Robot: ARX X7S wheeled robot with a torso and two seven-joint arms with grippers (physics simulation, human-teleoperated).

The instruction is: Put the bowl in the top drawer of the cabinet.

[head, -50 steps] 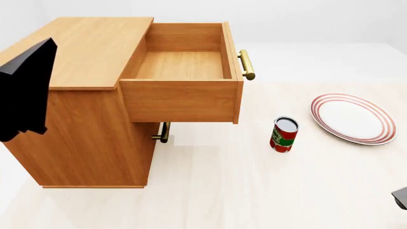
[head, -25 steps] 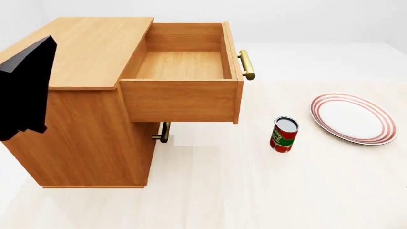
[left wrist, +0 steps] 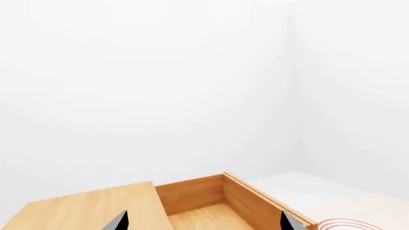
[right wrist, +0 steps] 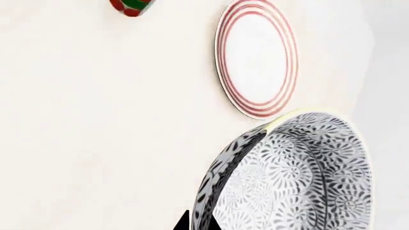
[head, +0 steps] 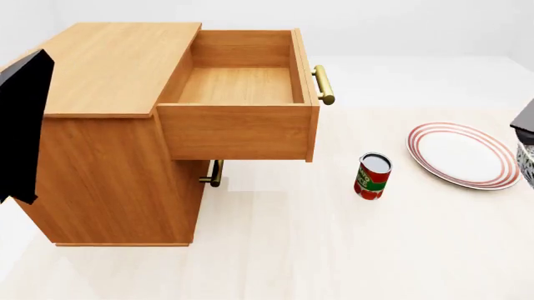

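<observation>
The speckled blue-grey and white bowl (right wrist: 300,177) hangs above the floor, tilted on edge, with my right gripper (right wrist: 198,224) shut on its rim. In the head view only a sliver of the bowl (head: 528,167) shows at the right edge, under the dark right gripper (head: 523,124). The light brown cabinet (head: 117,156) stands at the left, and its top drawer (head: 242,87) is pulled out and holds nothing. My left gripper (left wrist: 204,225) is open, high over the cabinet top and facing the top drawer (left wrist: 204,211). In the head view the left arm (head: 21,125) is a black shape at the left edge.
A flat white red-ringed plate (head: 463,155) lies on the floor right of the drawer, just left of the bowl. A red and green can (head: 373,176) stands between plate and cabinet. The lower drawer's brass handle (head: 215,173) shows under the open drawer.
My right gripper has risen from the lower right corner to the right edge beside the plate, bringing the bowl into view. The left arm has shifted slightly left.
</observation>
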